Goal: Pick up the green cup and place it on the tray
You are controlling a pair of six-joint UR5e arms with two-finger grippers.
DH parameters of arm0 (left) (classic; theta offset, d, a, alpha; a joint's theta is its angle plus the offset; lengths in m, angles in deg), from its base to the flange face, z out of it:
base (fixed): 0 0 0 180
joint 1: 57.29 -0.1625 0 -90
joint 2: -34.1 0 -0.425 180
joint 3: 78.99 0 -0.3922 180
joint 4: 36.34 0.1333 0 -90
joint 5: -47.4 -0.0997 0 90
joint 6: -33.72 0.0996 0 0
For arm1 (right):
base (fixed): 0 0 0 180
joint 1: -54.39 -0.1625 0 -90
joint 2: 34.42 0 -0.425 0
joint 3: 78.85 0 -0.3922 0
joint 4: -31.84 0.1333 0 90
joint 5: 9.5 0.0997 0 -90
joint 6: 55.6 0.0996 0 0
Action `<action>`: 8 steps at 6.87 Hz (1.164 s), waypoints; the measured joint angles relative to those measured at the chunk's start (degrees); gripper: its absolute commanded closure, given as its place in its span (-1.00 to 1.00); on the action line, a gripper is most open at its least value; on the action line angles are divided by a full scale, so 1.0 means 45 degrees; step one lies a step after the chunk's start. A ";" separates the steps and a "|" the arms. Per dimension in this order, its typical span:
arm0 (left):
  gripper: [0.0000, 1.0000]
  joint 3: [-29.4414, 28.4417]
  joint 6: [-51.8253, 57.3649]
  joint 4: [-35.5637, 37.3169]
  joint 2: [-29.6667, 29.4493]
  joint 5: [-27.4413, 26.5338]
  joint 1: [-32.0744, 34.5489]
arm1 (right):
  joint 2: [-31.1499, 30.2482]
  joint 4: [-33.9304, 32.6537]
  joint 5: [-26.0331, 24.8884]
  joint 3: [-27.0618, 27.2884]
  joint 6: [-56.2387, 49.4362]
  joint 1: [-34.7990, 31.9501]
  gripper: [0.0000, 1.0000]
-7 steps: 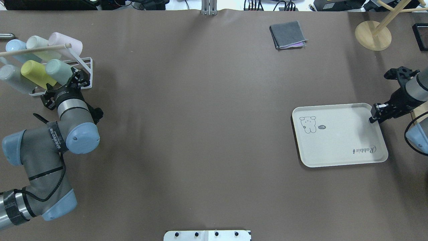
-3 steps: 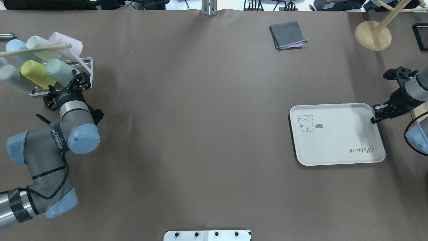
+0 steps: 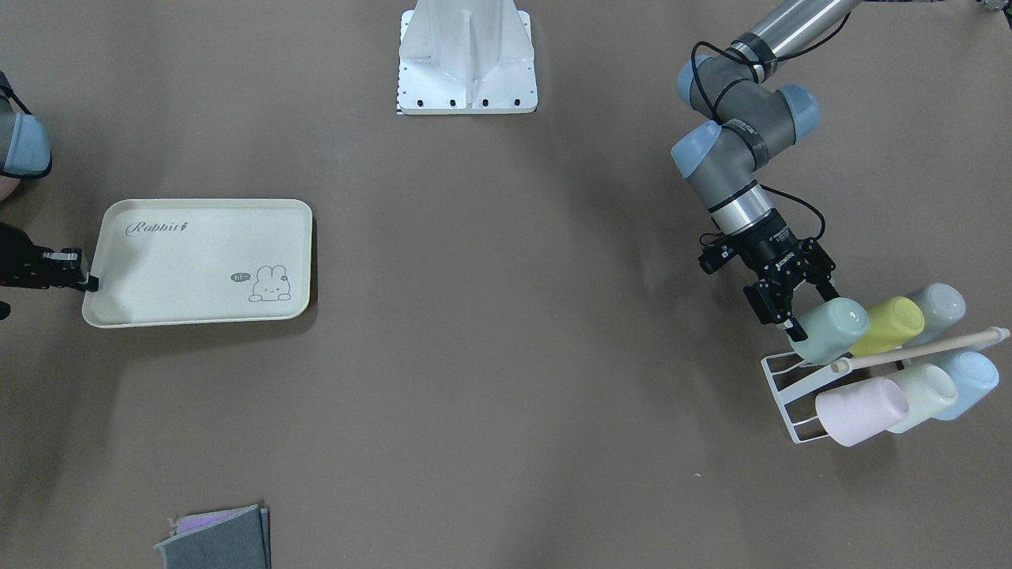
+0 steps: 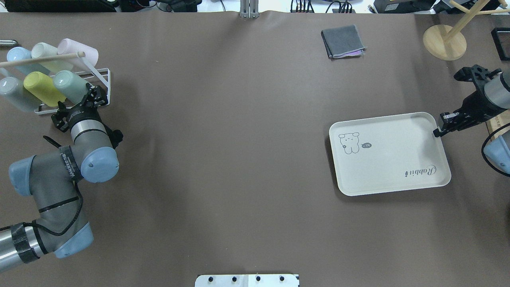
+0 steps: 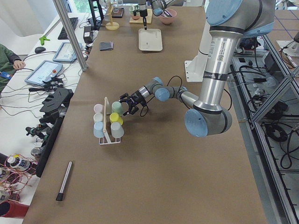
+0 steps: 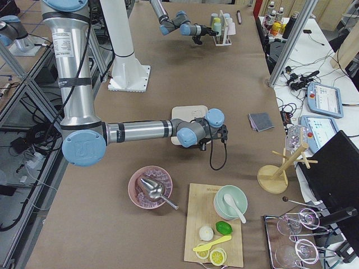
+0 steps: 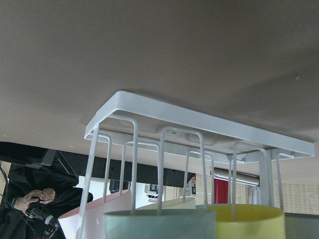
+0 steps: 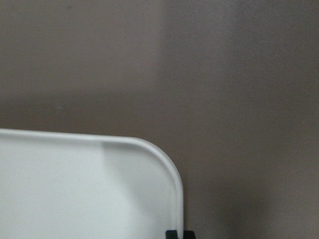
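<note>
Left gripper point(image 3: 794, 307), jaws spread, is hovering at the lower end of the green cup point(image 3: 830, 330) tilted on the white wire rack point(image 7: 199, 121), approach step, clamping judged next; right gripper point(image 4: 437, 132) is pinching a corner of the tray point(image 4: 390, 167), well apart.

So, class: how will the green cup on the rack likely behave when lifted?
Probably light and stiff: the green cup looks like moulded plastic. Its smooth tapered wall may slip. Lying tilted on the wire rack, it could snag.
</note>
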 measured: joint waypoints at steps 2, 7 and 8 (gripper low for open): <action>-0.97 -0.0046 0.0143 -0.0059 -0.0035 -0.0134 0.0042 | 0.1435 -0.0564 0.0486 0.0164 0.0932 0.0012 1.00; -0.97 -0.0549 0.1276 -0.0898 -0.0261 -0.0519 0.0126 | 0.6014 -0.1689 0.0075 -0.2224 0.4115 0.1381 1.00; -0.97 -0.0621 0.1520 -0.1237 -0.0268 -0.0534 0.0174 | 0.6796 -0.1649 -0.0347 -0.2853 0.4602 0.1786 1.00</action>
